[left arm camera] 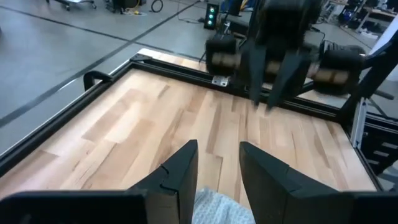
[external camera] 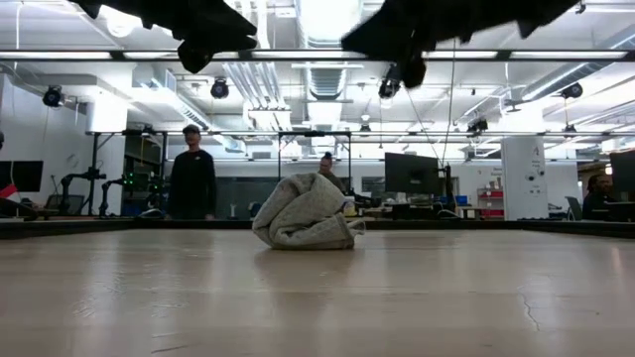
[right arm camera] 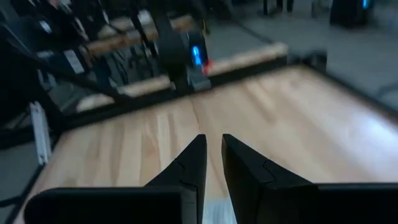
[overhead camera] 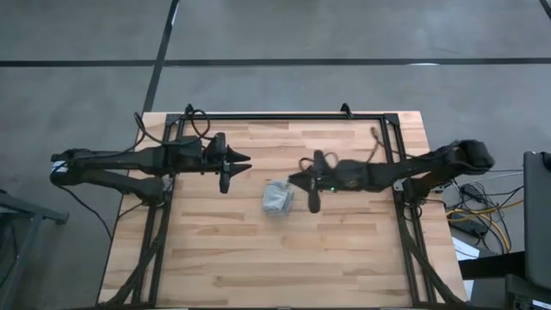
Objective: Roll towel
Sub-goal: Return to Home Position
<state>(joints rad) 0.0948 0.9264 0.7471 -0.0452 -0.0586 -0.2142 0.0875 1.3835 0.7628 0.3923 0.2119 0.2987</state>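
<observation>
The towel point(overhead camera: 277, 199) is a light grey-blue bundle, loosely rolled and crumpled, resting on its underside near the middle of the wooden table point(overhead camera: 224, 258); the low view shows it as a rounded heap point(external camera: 306, 213). My left gripper point(overhead camera: 238, 167) hovers to the towel's left and a little farther back, open, and part of the towel point(left arm camera: 217, 210) shows below and between its fingers. My right gripper point(overhead camera: 303, 183) hovers just right of the towel, with only a narrow gap between its fingers point(right arm camera: 214, 146) and nothing in it. Both are raised clear of the towel.
A black metal frame point(overhead camera: 284, 114) runs along the table's far edge and down both sides. From the left wrist view, the right arm point(left arm camera: 280, 56) is seen facing across the table. People stand in the room beyond the table point(external camera: 191, 178).
</observation>
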